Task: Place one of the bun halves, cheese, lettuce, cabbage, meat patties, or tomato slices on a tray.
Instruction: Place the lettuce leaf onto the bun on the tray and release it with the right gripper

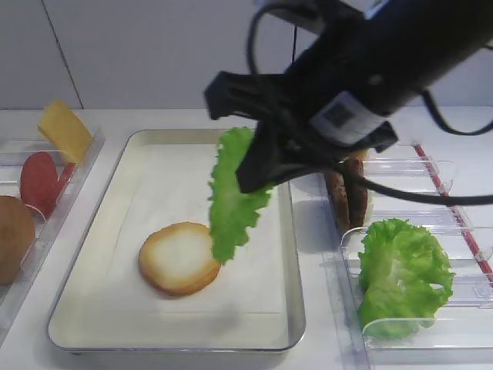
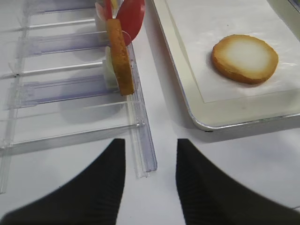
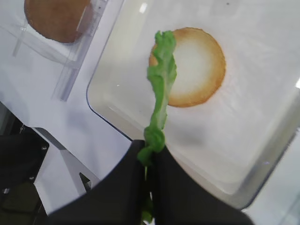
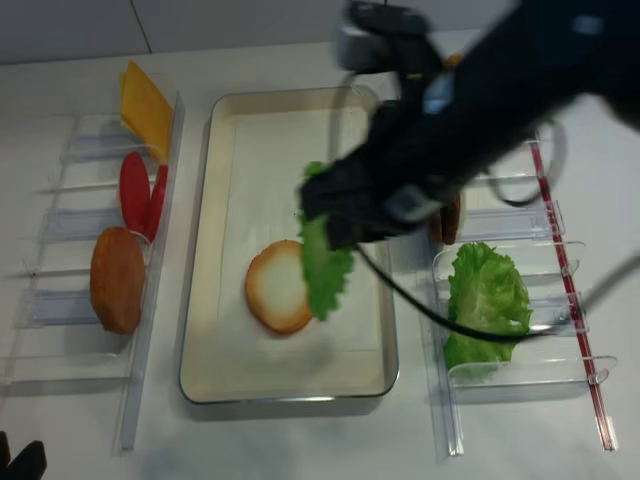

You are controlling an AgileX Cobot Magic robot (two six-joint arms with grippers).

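Lettuce (image 3: 161, 82) hangs pinched in the closed right gripper (image 3: 149, 157) above the tray (image 3: 262, 164).

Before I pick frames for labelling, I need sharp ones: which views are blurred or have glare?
Realsense high view: the right arm is motion-smeared, the lettuce soft. Exterior high: arm defocused up close, tray sharp. Right wrist: right claw dark and soft, glints on the tray. Left wrist: left claw blurred, bun half crisp.
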